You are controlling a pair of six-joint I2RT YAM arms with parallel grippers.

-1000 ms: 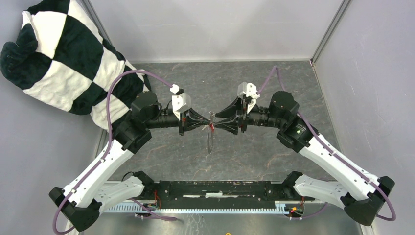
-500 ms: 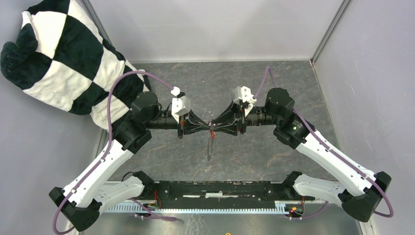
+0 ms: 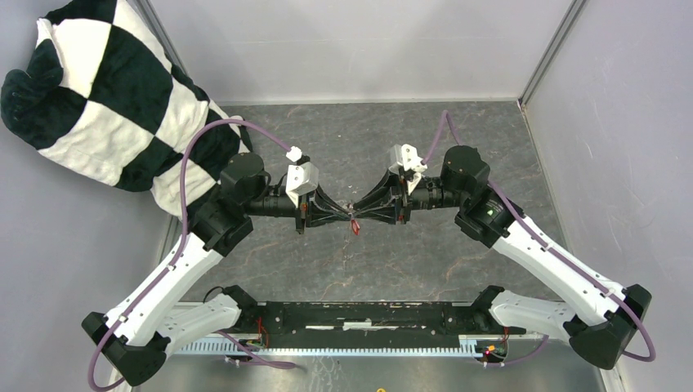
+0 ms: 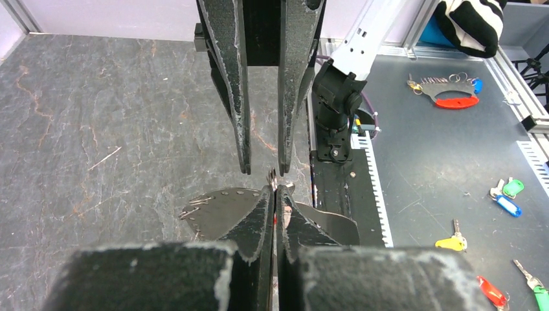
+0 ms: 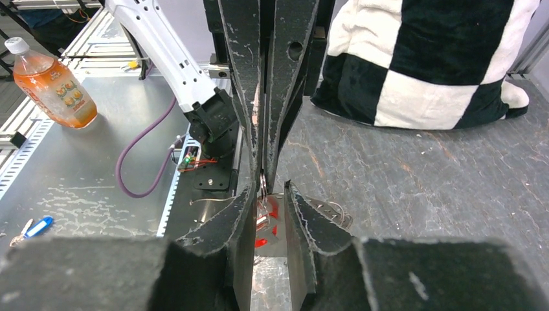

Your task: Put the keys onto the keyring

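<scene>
Red-tag key point(image 5: 264, 223) | between parted right claw point(image 5: 269, 189) fingers; left claw point(image 4: 274, 190) closed

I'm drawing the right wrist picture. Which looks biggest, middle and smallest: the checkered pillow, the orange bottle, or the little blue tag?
1. checkered pillow, biggest by far, even with part of it cut off at the picture's edge.
2. orange bottle.
3. blue tag, tiny next to the other two.

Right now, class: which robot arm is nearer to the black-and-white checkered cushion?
Left. The left arm has a dark joint right beside the lower corner of the checkered cushion; the right arm reaches in from the opposite side, well clear of it.
</scene>
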